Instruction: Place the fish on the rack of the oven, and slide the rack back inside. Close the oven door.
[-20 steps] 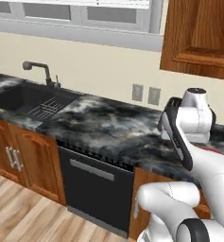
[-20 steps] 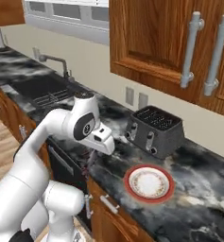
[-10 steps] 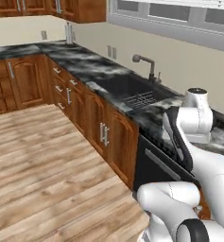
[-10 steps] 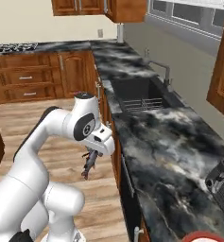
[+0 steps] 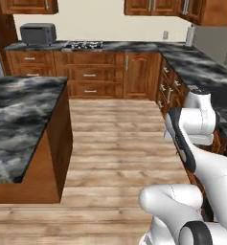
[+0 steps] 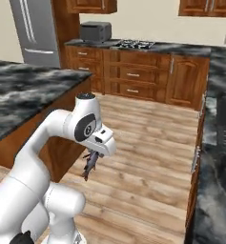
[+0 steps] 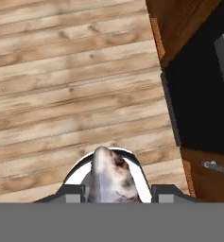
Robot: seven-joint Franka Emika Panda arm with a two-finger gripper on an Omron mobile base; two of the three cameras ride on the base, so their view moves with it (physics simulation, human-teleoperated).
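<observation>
The base turns away from the sink counter; both base views now face open wood floor (image 5: pixel 119 143), an island (image 5: pixel 19 119) and far cabinets (image 6: pixel 143 78).

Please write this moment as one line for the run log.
tool: shut on fish | fish: hanging over wood floor | oven: not reached

- Small slim dark grey-black fish (image 6: pixel 90 165) w/ paler underside: hangs nose-down, roughly vertical w/ slight tilt, up in the air above the wood floor, clear of any bench.
- Its upper end is clamped betw. the jaws of the white arm's two-finger gripper (image 6: pixel 94 156); the rest dangles free below.
- Hand view: fish (image 7: pixel 110 179) seen end-on, pointed grey tip w/ brownish mottling, centred betw. the jaws, pointing toward the floor planks.
</observation>
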